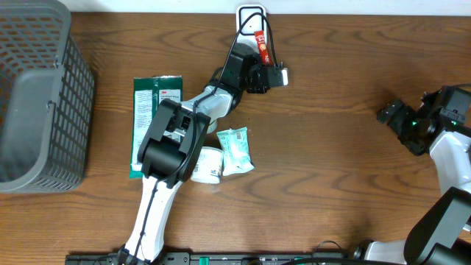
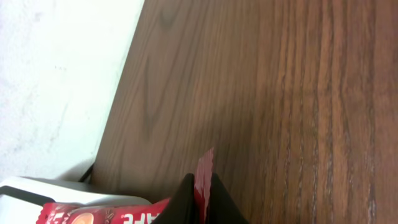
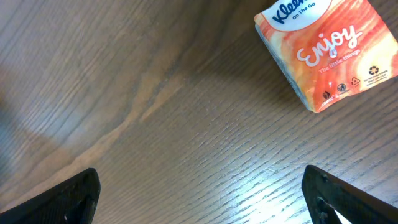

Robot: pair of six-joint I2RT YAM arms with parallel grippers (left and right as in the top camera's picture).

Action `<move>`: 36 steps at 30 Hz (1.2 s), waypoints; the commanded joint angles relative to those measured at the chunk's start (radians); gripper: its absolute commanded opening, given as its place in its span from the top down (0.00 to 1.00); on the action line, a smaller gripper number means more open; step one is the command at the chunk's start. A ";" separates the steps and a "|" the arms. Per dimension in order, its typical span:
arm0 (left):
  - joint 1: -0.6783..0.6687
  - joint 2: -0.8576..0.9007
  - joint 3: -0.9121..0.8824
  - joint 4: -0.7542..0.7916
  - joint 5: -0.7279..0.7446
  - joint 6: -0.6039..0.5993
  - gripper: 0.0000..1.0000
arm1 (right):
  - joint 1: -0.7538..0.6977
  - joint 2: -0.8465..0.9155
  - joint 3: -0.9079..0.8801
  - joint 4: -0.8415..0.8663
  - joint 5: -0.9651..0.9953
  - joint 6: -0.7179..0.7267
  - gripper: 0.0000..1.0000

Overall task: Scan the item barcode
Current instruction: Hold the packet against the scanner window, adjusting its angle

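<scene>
The item is a red sachet [image 1: 260, 46], pinched by one end in my left gripper [image 1: 266, 66], which is shut on it near the table's far edge. In the left wrist view the black fingertips [image 2: 186, 193] clamp the red sachet [image 2: 93, 214], which trails off to the left over a white scanner base [image 2: 37, 190]. From overhead the white scanner [image 1: 250, 13] and my left arm's black cable sit just beyond the sachet. No barcode shows. At the far right my right gripper [image 1: 390, 114] hangs open over bare wood, with nothing between its jaws [image 3: 199, 186].
A grey mesh basket [image 1: 37, 96] fills the left edge. A green packet [image 1: 156, 103], a white tub and a white-green tissue pack [image 1: 235, 151] lie by the left arm. An orange Kleenex pack [image 3: 323, 50] lies ahead of the right gripper.
</scene>
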 commanded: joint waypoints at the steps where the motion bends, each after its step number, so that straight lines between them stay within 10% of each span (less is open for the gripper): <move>1: 0.003 -0.037 0.049 -0.022 -0.013 -0.018 0.93 | -0.005 -0.014 0.006 0.000 0.005 -0.012 0.01; 13: 0.024 -0.112 0.425 -0.488 -0.053 -0.165 0.93 | -0.005 -0.014 0.006 0.000 0.005 -0.012 0.01; 20: 0.077 -0.101 0.460 -0.468 0.045 -0.285 0.93 | -0.005 -0.014 0.006 0.000 0.005 -0.012 0.01; 31: 0.136 0.086 0.460 -0.029 -0.042 -0.290 0.93 | -0.005 -0.014 0.006 0.000 0.005 -0.012 0.01; 36: 0.125 0.128 0.460 -0.119 -0.035 -0.277 0.93 | -0.005 -0.014 0.006 0.000 0.005 -0.012 0.01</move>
